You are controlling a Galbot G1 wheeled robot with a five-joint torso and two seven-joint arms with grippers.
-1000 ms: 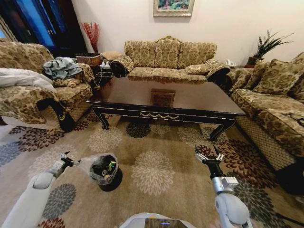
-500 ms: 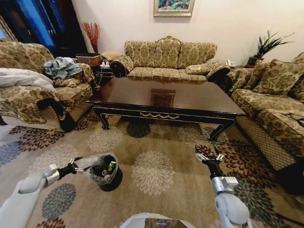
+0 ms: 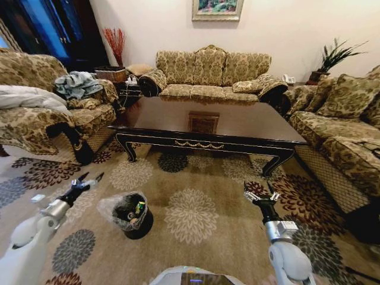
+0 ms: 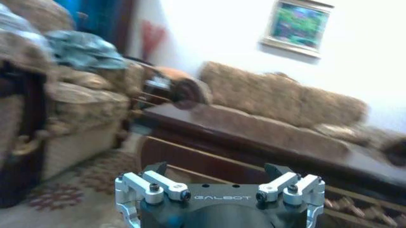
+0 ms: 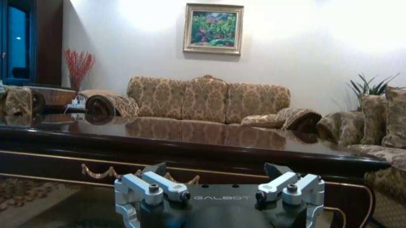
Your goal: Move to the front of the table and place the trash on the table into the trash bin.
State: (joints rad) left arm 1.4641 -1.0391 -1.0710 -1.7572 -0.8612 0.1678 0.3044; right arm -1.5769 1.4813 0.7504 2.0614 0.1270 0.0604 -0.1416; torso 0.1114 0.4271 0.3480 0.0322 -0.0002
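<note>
The table is dark glossy wood with the wall picture reflected in its top and stands across the carpet in front of me; it also fills the background of the left wrist view and the right wrist view. The trash bin, black with a crinkly plastic liner, sits on the carpet at my near left. Some colourful trash lies inside it. My left gripper hangs open up and to the left of the bin, apart from it, and holds nothing. My right gripper is open and empty over the carpet at the right.
A patterned sofa stands behind the table. An armchair with clothes on it is at the left, and another sofa at the right. Open flowered carpet lies between me and the table.
My left arm has swung up and to the left, away from the bin's liner. The right arm, the bin and the table have not moved.
</note>
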